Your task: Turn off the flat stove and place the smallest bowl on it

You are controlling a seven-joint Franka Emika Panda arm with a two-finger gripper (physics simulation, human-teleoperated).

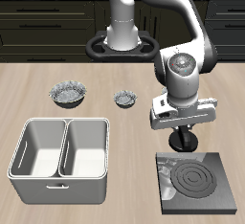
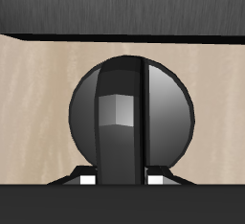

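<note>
The flat stove (image 1: 218, 195) is a dark-grey square plate near the table's front edge, and its ring coils (image 1: 195, 181) look dark, not red. My gripper (image 1: 180, 145) reaches down to the knob, just behind the stove's back edge. In the wrist view the black round knob (image 2: 170, 113) fills the middle, and the gripper (image 2: 121, 178) is shut on its raised centre ridge (image 2: 119, 123), one finger on each side. The smallest bowl (image 1: 125, 99), grey with a crinkled rim, sits farther back on the table, well apart from the gripper.
A wider crinkled grey bowl (image 1: 70, 94) stands beside the small one. A white double-basin tray (image 1: 59, 148) sits near the front edge, across from the stove. The robot's base (image 1: 122, 42) is at the back.
</note>
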